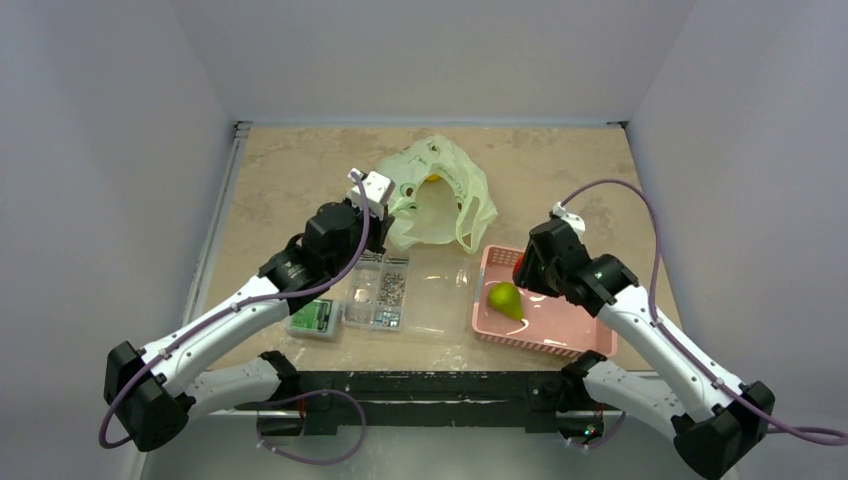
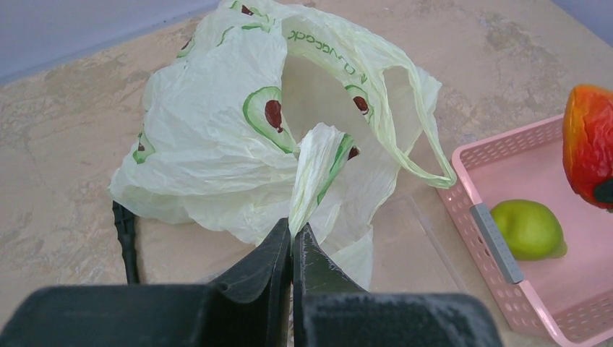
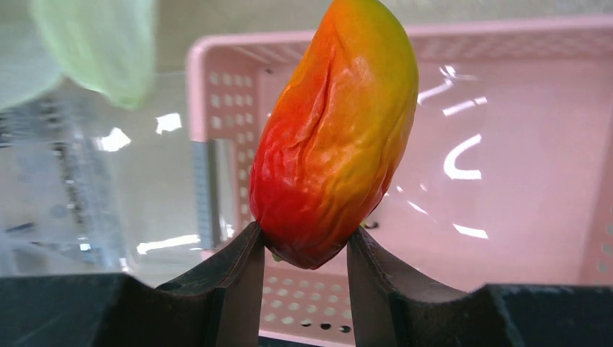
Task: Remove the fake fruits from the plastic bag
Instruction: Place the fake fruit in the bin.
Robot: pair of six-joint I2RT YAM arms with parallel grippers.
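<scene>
The pale yellow-green plastic bag (image 1: 438,192) lies open at the table's middle back; it also fills the left wrist view (image 2: 217,137). My left gripper (image 2: 293,231) is shut on a pinched fold of the bag's rim (image 2: 318,170). My right gripper (image 3: 303,242) is shut on the red-orange fruit (image 3: 336,137) and holds it above the pink basket (image 3: 520,181); the fruit also shows at the right edge of the left wrist view (image 2: 589,144). A green pear (image 1: 505,298) lies in the basket (image 1: 580,335). The grapes are not in view; the lemon shows partly inside the open bag.
A clear compartmented plastic box (image 1: 380,292) with its lid open stands in front of the bag, left of the basket. A small green-labelled box (image 1: 314,318) lies beside it. A black strap (image 2: 126,242) lies on the table under the bag's left side.
</scene>
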